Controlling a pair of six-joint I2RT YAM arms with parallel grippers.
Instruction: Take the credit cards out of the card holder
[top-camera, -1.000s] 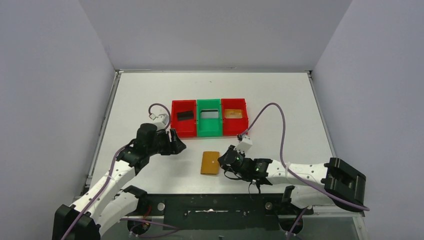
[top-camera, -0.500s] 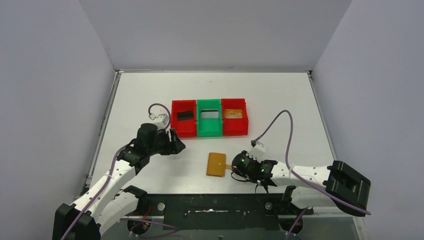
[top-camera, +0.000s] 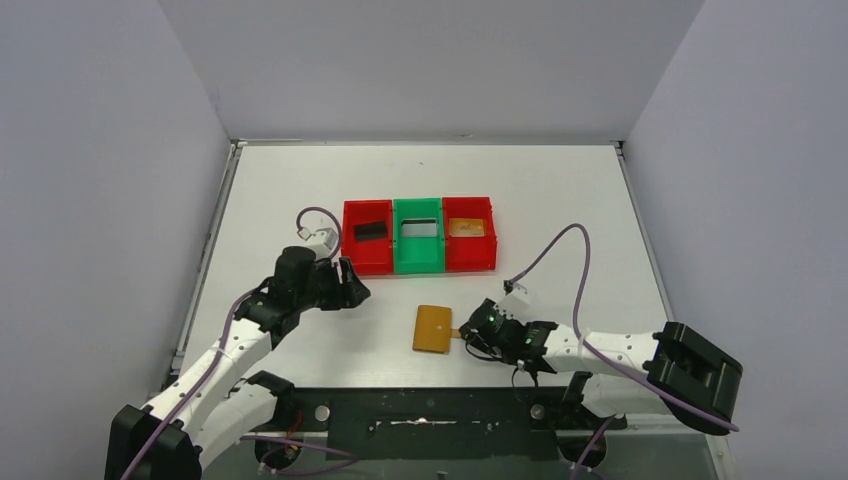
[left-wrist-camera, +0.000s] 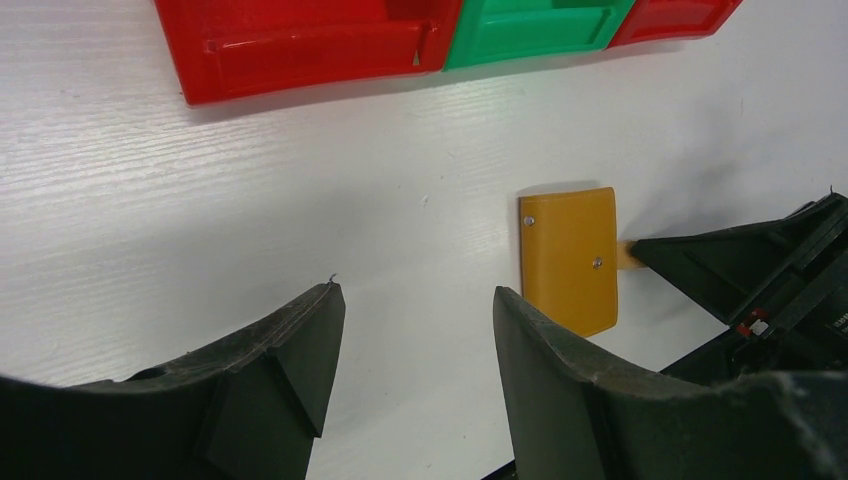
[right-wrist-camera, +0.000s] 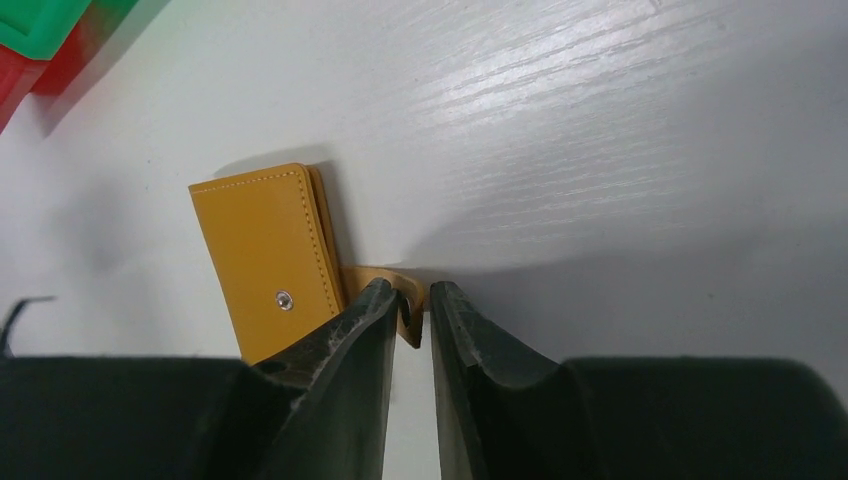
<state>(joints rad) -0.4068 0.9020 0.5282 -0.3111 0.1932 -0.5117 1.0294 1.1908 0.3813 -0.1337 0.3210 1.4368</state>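
Observation:
The card holder (top-camera: 433, 329) is a small orange-tan wallet lying shut and flat on the white table, in front of the bins. It also shows in the left wrist view (left-wrist-camera: 570, 258) and the right wrist view (right-wrist-camera: 265, 260). Its little side tab (right-wrist-camera: 362, 277) points right, and its end sits between the tips of my right gripper (right-wrist-camera: 410, 290). Those jaws stand a narrow gap apart, with a sliver of table visible beside the tab. From above, the right gripper (top-camera: 466, 333) lies low at the holder's right edge. My left gripper (top-camera: 355, 285) hangs open and empty, left of the holder (left-wrist-camera: 417, 290).
Three joined bins stand behind the holder: a red bin (top-camera: 352, 250), a green bin (top-camera: 418, 255) and another red bin (top-camera: 490, 245). Each has a flat card-like piece inside. Purple cables loop above both wrists.
The right gripper pulled back to the right, and the card holder shifted slightly right with it. Its jaws have parted a little around the tab. The left arm stayed still.

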